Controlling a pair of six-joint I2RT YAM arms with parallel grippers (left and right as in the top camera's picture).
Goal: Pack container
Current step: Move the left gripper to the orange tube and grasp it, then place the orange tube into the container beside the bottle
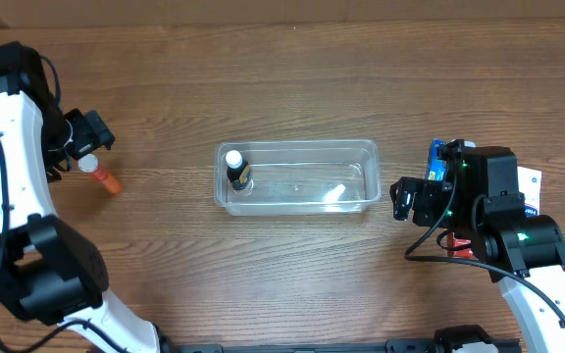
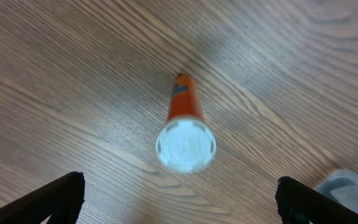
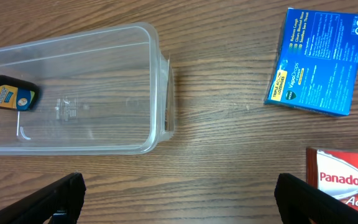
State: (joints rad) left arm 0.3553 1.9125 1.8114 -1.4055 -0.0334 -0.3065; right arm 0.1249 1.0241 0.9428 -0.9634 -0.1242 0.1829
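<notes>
**Overhead:** clear plastic container, a rounded-rect. tub w/ rim, sits mid-desk on brown wood grain. A small dark bottle w/ white cap is in its left end. The left pincer is beside an orange tube. The right pincer is just right of the tub.

**Left wrist:** pincer spread wide, empty. The cylindrical tube w/ round white cap lies on the desk, seen between the fingers.

**Right wrist:** pincer spread, empty. The tub's right end is at left. A flat blue cardboard box & a glossy red box are at right.

Even bright light; left wrist view blurry, tube cap esp.
</notes>
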